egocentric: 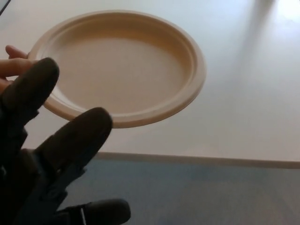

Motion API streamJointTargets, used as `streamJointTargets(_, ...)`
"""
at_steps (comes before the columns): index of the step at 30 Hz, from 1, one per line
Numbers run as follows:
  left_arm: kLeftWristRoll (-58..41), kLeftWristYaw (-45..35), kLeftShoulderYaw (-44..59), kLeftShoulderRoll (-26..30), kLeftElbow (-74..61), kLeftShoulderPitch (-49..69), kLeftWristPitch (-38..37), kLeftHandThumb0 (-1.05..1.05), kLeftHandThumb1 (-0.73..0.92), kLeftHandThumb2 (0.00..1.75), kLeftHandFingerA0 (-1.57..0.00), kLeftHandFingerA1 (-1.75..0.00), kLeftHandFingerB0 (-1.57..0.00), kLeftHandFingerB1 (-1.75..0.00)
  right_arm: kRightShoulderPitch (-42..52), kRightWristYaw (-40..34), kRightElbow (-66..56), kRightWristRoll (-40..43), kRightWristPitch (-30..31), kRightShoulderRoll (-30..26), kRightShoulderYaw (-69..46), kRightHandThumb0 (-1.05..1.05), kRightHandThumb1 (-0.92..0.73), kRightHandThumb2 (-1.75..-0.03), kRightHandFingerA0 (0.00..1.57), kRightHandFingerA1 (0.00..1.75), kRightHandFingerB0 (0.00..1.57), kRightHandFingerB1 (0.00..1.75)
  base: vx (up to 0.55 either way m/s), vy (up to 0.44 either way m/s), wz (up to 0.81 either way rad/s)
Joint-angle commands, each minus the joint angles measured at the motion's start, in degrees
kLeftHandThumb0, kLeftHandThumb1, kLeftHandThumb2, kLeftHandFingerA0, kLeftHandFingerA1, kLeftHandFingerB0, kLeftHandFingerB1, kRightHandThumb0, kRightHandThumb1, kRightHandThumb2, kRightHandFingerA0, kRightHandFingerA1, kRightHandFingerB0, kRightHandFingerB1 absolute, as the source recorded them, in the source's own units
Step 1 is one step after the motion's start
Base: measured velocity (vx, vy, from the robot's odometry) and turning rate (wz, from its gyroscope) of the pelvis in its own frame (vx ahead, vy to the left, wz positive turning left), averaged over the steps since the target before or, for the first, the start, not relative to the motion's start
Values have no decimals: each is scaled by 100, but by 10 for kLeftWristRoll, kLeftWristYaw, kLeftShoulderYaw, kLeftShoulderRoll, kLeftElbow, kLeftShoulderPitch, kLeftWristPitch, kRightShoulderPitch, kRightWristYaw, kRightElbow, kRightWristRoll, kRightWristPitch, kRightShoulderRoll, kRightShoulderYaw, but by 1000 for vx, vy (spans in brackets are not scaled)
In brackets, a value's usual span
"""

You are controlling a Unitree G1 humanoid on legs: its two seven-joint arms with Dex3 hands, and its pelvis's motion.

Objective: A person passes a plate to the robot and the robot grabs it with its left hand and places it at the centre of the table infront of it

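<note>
A round beige plate (126,65) hangs above the near part of the pale table (243,103), tilted slightly. A person's hand (11,68) pinches its left rim, mostly hidden behind my hand. My left hand (42,159) fills the lower left, close to the camera, black fingers (77,138) spread apart and holding nothing. Its fingertips overlap the plate's near-left edge in the picture; whether they touch it I cannot tell. My right hand does not show.
The table's front edge (211,159) runs across the lower part of the picture, with dark bluish floor (211,197) below it. Bright light falls on the table at the far right.
</note>
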Motion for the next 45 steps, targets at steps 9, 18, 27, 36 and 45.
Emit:
streamJointTargets(9, 176, -128, -24, 46, 70, -100, 183, -78, 46, 84, -3, -21, -4, -26, -2, 13, -4, -2, -1, -19, -5, -83, -63, -107, 34, 63, 23, 53, 0, 0, 0)
streamJointTargets(18, 232, -126, -33, 68, 89, -132, 231, -78, 45, 80, -4, -29, -3, -26, -5, 19, -4, -2, 0, -19, -11, -82, -63, -106, 32, 62, 25, 53, 0, 0, 0)
streamJointTargets(27, 327, -136, -62, 93, 122, -215, 305, -74, 48, 55, -4, -28, -6, -30, -7, 24, -6, -3, -1, -20, -11, -82, -63, -106, 34, 63, 24, 53, 0, 0, 0)
streamJointTargets(36, 363, -135, -97, 123, 199, -328, 366, -23, 48, 92, -68, -69, -11, -48, -17, 23, -7, -6, 1, -22, -10, -83, -63, -107, 34, 63, 23, 53, 0, 0, 0)
streamJointTargets(45, 371, -96, -130, 165, 318, -388, 398, -28, 52, 57, -103, -142, -94, -52, -16, 31, -10, -7, 0, -22, -8, -83, -64, -108, 32, 63, 22, 53, 0, 0, 0)
